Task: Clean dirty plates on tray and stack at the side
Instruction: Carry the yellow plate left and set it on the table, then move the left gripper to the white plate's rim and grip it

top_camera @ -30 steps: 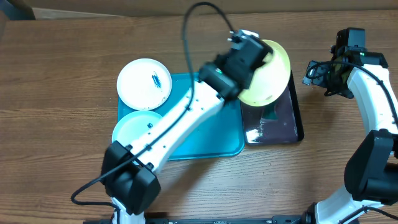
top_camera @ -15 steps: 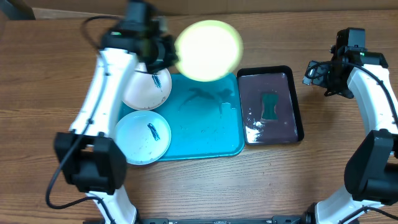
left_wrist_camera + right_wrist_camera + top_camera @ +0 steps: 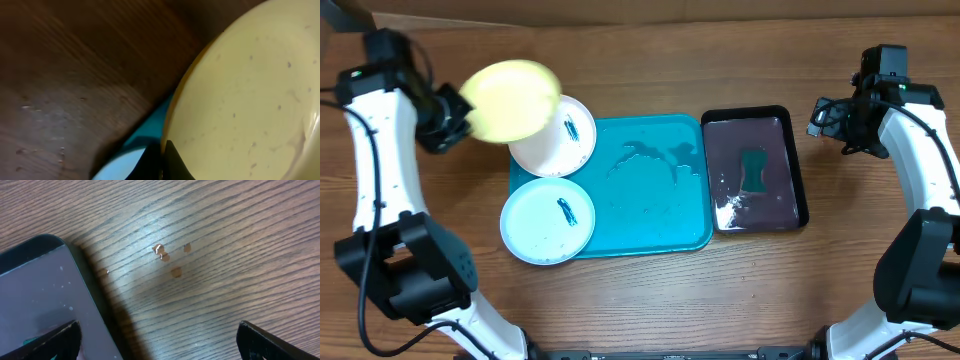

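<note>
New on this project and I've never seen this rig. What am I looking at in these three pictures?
Two robot arms stand at a wooden table. The wide picture comes from a camera overhead. The other two come from a camera on each arm's wrist.

The left claw is shut on the rim of a yellow plate, holding it up at the table's left. That plate fills the right part of the left wrist picture.

A white plate and a pale blue plate, both with dark smears, sit at the left edge of the turquoise tray.

To the tray's right lies a black tray with a small green piece inside.

The right claw is open and empty, over bare wood beside the black tray.
</note>
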Motion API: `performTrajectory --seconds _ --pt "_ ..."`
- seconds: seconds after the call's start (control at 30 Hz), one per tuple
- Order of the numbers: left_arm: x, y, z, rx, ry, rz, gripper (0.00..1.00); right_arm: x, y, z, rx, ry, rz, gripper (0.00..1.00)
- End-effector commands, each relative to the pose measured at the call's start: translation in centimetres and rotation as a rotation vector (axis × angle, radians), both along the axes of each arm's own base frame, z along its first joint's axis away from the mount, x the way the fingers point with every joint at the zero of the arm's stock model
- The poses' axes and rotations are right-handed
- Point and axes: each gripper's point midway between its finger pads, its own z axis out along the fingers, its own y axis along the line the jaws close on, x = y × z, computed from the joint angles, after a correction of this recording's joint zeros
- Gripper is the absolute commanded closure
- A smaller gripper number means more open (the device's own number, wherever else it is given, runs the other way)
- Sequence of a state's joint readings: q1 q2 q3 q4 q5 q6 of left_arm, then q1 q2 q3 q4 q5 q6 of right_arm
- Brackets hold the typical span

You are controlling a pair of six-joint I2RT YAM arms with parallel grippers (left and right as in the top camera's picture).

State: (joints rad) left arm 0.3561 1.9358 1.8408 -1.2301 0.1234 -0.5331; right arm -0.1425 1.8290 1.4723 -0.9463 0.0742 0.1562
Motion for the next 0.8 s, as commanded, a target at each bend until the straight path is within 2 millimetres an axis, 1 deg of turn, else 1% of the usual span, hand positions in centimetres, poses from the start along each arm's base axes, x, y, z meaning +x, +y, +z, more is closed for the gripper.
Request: performTrajectory --seconds 0.0,0.07,0.17,0.27,0.4,0.47,0.67,0.77 --pt "-2.0 5.0 0.0 0.177 0.078 0.172 0.96 0.4 0.0 0.4 0.003 -0.015 0.002 0.00" --pt "-3.1 6.8 0.1 0.246 0.113 0.242 0.96 0.5 0.0 0.4 0.003 -0.016 0.002 0.00" --pt "-4.4 8.7 0.2 0.348 0.158 0.314 0.96 0.4 0.0 0.4 0.003 -0.015 0.002 0.00" --pt "-5.1 9.7 -0.3 0.411 0.185 0.351 0.96 0.5 0.0 0.4 0.003 -0.016 0.002 0.00" --pt "-5.5 10.6 -1.8 0.463 0.201 0.365 0.96 0.5 0.0 0.4 0.003 -0.016 0.002 0.00" --pt "-5.5 10.9 -2.9 0.472 0.200 0.368 0.96 0.5 0.0 0.4 0.003 -0.016 0.002 0.00" --pt "-5.5 10.6 -6.6 0.472 0.203 0.309 0.96 0.5 0.0 0.4 0.003 -0.016 0.002 0.00" --pt "-5.0 10.1 -7.6 0.443 0.187 0.249 0.96 0.4 0.0 0.4 0.003 -0.015 0.002 0.00"
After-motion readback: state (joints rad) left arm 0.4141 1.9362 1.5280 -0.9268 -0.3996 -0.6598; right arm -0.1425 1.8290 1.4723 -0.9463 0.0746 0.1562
